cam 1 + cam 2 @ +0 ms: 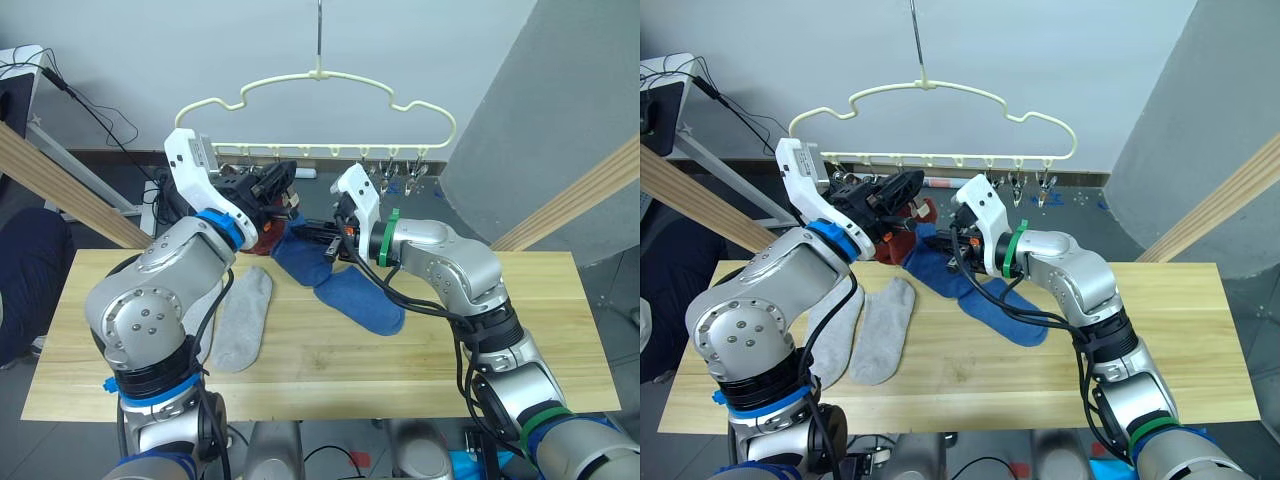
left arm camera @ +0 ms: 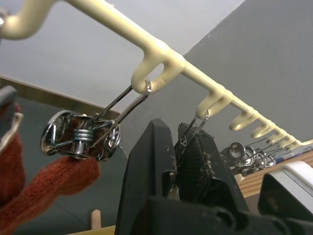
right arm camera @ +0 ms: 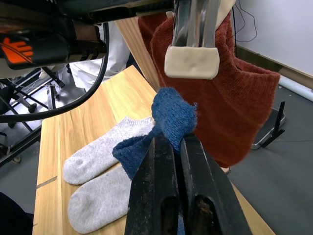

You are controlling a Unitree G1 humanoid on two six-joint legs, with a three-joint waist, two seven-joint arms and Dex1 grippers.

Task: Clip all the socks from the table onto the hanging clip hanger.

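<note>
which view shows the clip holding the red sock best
The left wrist view: the silver clip is close up, biting the rust red sock. Both eye views hide it behind the left gripper.

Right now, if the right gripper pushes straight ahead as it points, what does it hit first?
Probably the hanging rust red sock, just beyond the blue sock that the right gripper pinches; depth is unclear.

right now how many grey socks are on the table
2. Both grey socks lie side by side near the table's left end: one in the open, the other just left of it, partly hidden behind the left arm.
</note>
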